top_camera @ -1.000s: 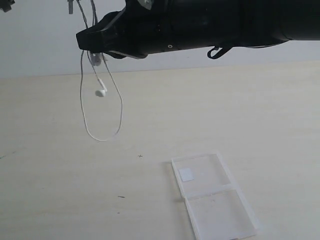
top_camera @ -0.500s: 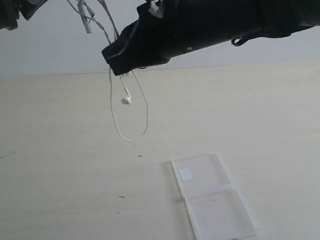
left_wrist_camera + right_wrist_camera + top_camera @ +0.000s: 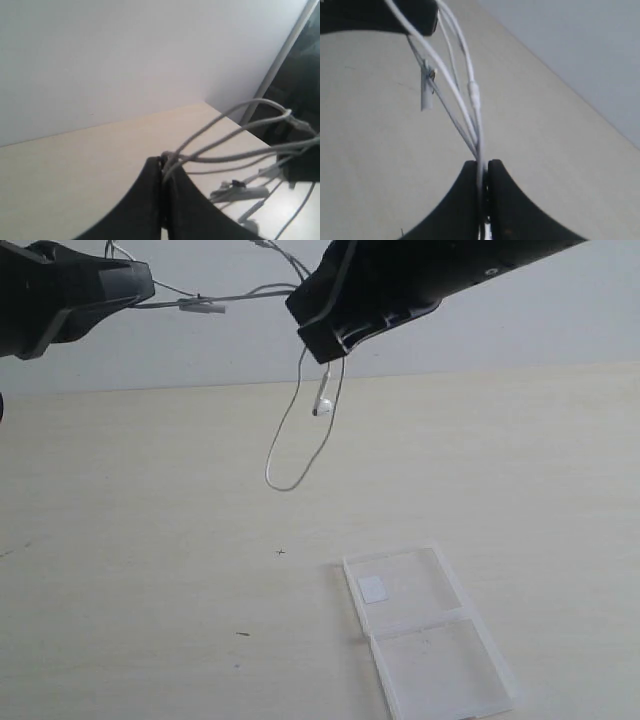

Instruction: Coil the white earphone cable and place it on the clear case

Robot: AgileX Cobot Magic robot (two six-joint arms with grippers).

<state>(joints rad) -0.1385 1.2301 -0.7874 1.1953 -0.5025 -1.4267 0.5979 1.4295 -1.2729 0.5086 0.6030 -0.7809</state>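
The white earphone cable point(image 3: 300, 440) is held in the air between both grippers. My left gripper point(image 3: 145, 288) at the upper left is shut on several of its strands point(image 3: 200, 145). My right gripper point(image 3: 322, 348) at the top middle is shut on the cable point(image 3: 470, 110) too. Strands with the inline remote point(image 3: 202, 307) stretch between the two. A loop and one earbud point(image 3: 322, 406) hang below the right gripper, above the table. The clear case point(image 3: 428, 632) lies open and flat on the table at the lower right, a white sticker point(image 3: 372, 589) in its far half.
The pale wooden table point(image 3: 120, 570) runs to a white wall point(image 3: 230, 350) behind. A few small dark specks point(image 3: 243, 634) mark the tabletop left of the case. The right arm's dark body point(image 3: 440, 270) crosses the top of the exterior view.
My right gripper has swung to the right and up, carrying the hanging loop and earbud toward the middle. My left gripper has come into view at the upper left, stretching the strands between.
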